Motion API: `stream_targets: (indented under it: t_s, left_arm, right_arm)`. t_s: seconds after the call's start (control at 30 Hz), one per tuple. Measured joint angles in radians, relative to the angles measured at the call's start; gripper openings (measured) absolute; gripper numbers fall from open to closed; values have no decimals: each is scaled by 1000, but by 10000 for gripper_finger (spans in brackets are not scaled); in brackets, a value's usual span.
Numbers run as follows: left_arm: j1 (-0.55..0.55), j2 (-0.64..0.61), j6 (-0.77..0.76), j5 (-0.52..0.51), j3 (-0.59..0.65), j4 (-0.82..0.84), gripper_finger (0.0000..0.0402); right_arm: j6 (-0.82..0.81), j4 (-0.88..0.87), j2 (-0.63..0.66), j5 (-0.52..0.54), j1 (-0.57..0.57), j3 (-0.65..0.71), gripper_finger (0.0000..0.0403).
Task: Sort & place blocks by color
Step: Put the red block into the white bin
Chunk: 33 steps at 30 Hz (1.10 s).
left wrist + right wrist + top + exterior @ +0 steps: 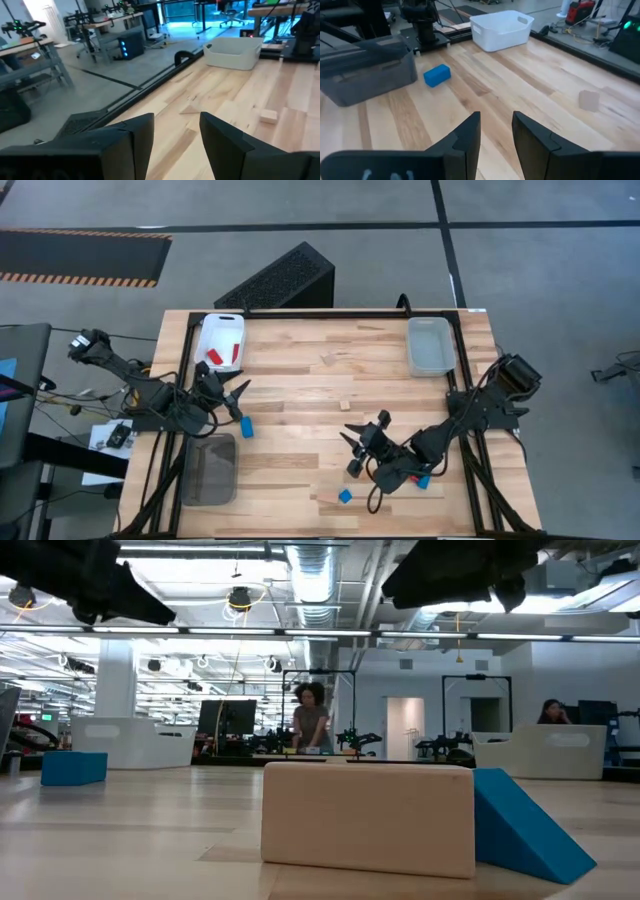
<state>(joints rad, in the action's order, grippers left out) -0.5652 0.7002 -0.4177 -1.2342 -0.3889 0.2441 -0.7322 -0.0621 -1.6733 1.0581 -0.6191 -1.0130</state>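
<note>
My left gripper point(238, 395) hovers open near the table's left edge, between the white tray point(222, 330) and a blue block point(246, 427) lying flat on the table. Two red blocks point(225, 356) lie in the white tray. My right gripper point(358, 434) hovers open over the table's near middle, above another blue block point(354, 468). One more blue block lies near it. A light wood block point(345, 404) rests mid-table and a wood wedge point(328, 359) farther back. The right wrist view shows its fingers point(465, 137) apart, with the blue block point(437, 75) ahead.
A clear tray point(430, 345) stands at the far right and a grey tray point(208, 468) at the near left. In the low view a wood block point(368, 815) and a blue wedge point(525, 825) sit close to the camera. People show in the room behind.
</note>
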Motion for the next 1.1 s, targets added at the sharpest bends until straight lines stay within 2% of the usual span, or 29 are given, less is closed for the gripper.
stream_targets:
  t_s: [0.13,0.27,0.4,0.5,0.6,0.7,0.83,0.9,0.97,1.1]
  left_arm:
    - [0,0,43,22,0,-48,151]
    - [0,18,111,69,0,-127,151]
    - [0,90,254,161,46,-360,151]
    - [6,165,375,248,101,-610,151]
    - [21,234,441,355,127,-773,151]
    - [39,289,473,473,130,-861,151]
    - [77,364,496,714,130,-958,151]
    - [93,406,496,795,130,-1009,151]
    - [105,451,492,832,130,-1071,151]
    - [109,526,476,835,130,-1149,151]
  right_arm:
    - [-6,-1,0,-44,5,0,139]
    - [-38,-25,0,-174,35,0,137]
    - [-40,-47,0,-306,68,0,123]
    - [-134,-123,0,-362,81,0,107]
    - [-169,-203,0,-388,72,0,96]
    - [-209,-298,0,-467,60,0,93]
    - [-317,-488,0,-637,60,0,101]
    - [-365,-568,0,-690,55,0,110]
    - [-393,-622,0,-723,46,-1,120]
    - [-428,-765,0,-824,20,-51,147]
